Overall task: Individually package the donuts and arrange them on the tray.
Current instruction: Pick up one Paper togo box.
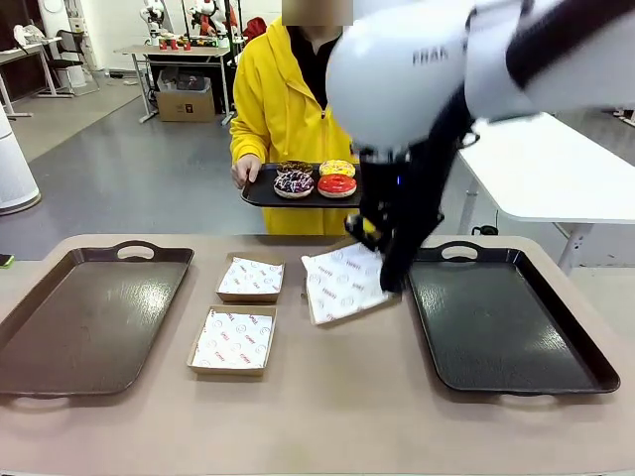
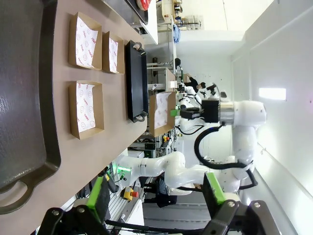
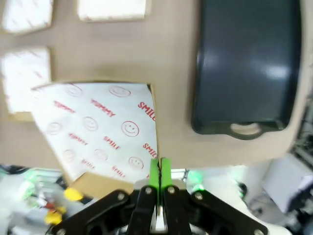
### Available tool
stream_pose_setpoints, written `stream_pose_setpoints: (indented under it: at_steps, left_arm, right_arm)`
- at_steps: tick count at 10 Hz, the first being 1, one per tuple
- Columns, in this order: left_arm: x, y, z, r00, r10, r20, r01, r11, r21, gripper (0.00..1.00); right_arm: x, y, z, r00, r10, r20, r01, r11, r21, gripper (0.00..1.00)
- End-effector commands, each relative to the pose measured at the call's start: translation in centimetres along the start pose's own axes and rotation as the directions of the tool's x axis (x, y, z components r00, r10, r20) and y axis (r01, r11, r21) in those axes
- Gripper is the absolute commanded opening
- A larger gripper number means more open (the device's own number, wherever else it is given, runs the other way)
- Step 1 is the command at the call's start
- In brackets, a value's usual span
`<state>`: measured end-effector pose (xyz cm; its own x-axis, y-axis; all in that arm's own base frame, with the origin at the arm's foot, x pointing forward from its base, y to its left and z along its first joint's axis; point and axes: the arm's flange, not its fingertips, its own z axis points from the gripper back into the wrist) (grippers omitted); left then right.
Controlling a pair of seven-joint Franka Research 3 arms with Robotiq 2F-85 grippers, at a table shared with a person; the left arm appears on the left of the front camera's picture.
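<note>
Across the tan table [image 1: 327, 416] with its two dark trays [image 1: 89, 327], over a grey floor [image 1: 129, 188], a person [image 1: 273, 99] holds a small black tray [image 1: 258, 194] bearing four donuts [image 1: 336, 184]: glossy red, sprinkled yellow, drizzled dark, plain brown. Our right gripper [image 3: 159, 171] is pinched shut on the edge of a paper-lined box [image 3: 98, 127], held tilted above the table; our left gripper [image 2: 156, 193] gapes wide, empty. From the front our white arm [image 1: 397, 69] is above that grip.

The left tool [image 2: 156, 196] hangs off the table [image 2: 112, 142] edge, green pads wide apart, nothing between them. Three paper-lined boxes [image 2: 85, 108] lie on the table between a brown tray [image 2: 29, 122] and a black tray [image 2: 136, 81]. The right tool [image 2: 175, 112] pinches a fourth box [image 2: 160, 111] clear of the table.
</note>
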<state>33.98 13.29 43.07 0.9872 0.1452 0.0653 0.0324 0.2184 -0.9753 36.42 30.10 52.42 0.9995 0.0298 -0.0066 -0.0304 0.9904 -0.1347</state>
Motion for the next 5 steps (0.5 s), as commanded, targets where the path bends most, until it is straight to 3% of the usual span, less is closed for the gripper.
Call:
stream_pose_setpoints:
  at_steps: [1, 5]
  left_arm:
    - [0.0, -0.1, 0.0, 1.000, 0.001, 0.013, -0.001, 1.000, -0.007, 1.00]
    - [0.0, -0.1, 0.0, 1.000, 0.001, 0.013, -0.001, 1.000, -0.007, 1.00]
  right_arm:
    - [7.6, 1.2, 1.7, 0.997, -0.051, -0.064, 0.051, 0.999, 0.002, 0.00]
    - [16.4, 1.1, 4.4, 0.995, -0.093, -0.028, 0.094, 0.993, 0.072, 0.00]
